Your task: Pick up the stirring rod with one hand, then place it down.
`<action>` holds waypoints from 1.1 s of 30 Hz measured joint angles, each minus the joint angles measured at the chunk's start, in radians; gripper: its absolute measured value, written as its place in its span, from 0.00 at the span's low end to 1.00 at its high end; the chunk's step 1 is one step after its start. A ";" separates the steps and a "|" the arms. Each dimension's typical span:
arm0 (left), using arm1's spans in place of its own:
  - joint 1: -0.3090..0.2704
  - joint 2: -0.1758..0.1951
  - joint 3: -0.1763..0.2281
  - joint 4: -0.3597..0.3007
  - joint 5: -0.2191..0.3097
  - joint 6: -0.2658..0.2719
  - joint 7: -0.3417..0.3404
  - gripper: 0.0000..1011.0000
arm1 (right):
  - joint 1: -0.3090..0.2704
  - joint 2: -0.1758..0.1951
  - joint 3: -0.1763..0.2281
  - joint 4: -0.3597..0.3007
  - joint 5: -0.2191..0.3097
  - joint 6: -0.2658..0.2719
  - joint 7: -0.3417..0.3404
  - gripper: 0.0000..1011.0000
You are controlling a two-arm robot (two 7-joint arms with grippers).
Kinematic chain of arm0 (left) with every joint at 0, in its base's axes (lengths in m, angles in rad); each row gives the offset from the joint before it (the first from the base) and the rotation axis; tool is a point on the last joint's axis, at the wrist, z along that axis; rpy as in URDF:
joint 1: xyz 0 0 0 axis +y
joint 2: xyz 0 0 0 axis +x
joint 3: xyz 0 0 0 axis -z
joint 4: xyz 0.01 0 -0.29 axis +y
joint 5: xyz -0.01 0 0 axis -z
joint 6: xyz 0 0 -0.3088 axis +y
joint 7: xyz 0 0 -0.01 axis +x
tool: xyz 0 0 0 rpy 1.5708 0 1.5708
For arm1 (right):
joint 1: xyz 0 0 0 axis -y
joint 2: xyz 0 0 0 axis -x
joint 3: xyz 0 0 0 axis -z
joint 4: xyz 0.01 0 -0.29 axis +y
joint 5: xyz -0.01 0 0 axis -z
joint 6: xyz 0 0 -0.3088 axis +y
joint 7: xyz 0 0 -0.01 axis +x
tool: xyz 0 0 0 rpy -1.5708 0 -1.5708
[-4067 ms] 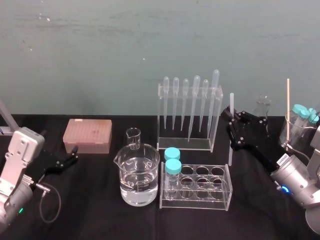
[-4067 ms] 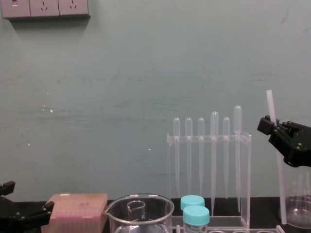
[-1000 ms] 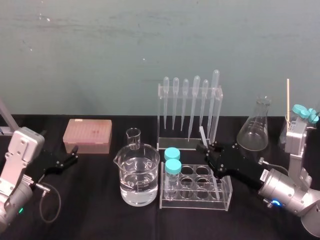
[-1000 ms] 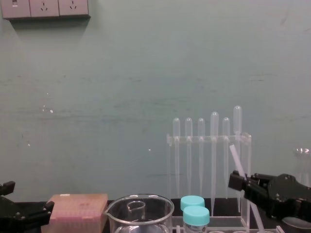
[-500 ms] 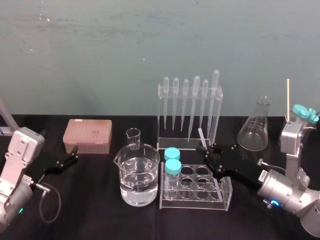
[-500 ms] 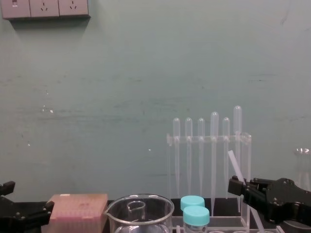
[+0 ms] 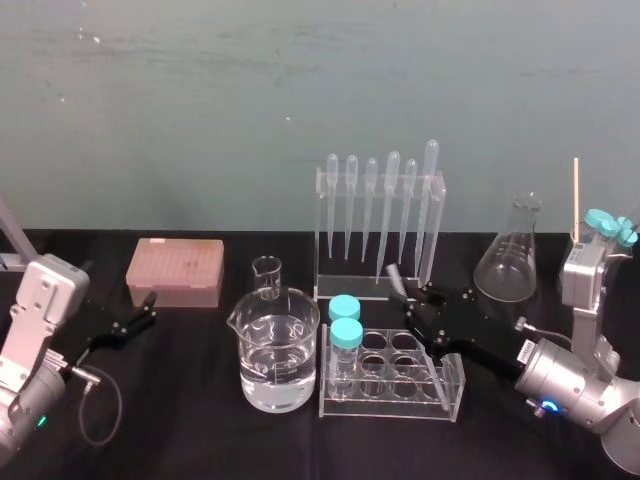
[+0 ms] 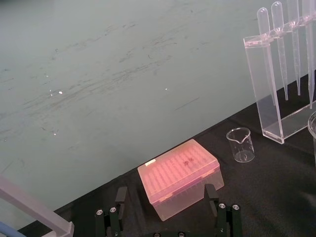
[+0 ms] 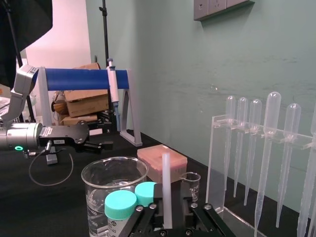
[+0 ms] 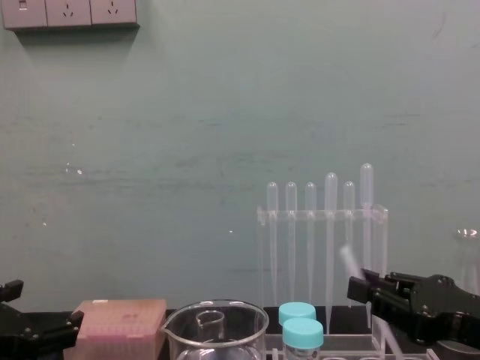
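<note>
The left gripper (image 7: 148, 308) sits low, fingers apart, with the pink tip box (image 7: 175, 270) just beyond it. The right gripper (image 7: 408, 298) is letting go of the stirring rod (image 7: 392, 275) (tilted, top leaning left) over the tube rack's (image 7: 395, 378) back edge. The pipette rack (image 7: 380, 225) is close behind it and the flask (image 7: 510, 255) well apart to its right.

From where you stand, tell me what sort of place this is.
Probably a chemistry lab bench: a pipette rack, a beaker of clear liquid and a conical flask stand on the black table, and the right tool is releasing a stirring rod.
</note>
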 joint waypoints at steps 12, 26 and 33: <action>0.000 0.000 0.000 0.000 0.000 0.000 0.000 0.99 | 0.000 0.000 0.000 0.000 0.001 -0.001 0.001 0.60; 0.000 0.000 0.000 0.000 0.000 0.000 0.000 0.99 | -0.007 0.000 0.019 -0.026 -0.002 -0.075 -0.002 0.99; 0.000 0.000 0.000 0.000 0.000 0.000 0.000 0.99 | -0.028 -0.009 0.084 -0.067 0.000 -0.187 -0.043 0.99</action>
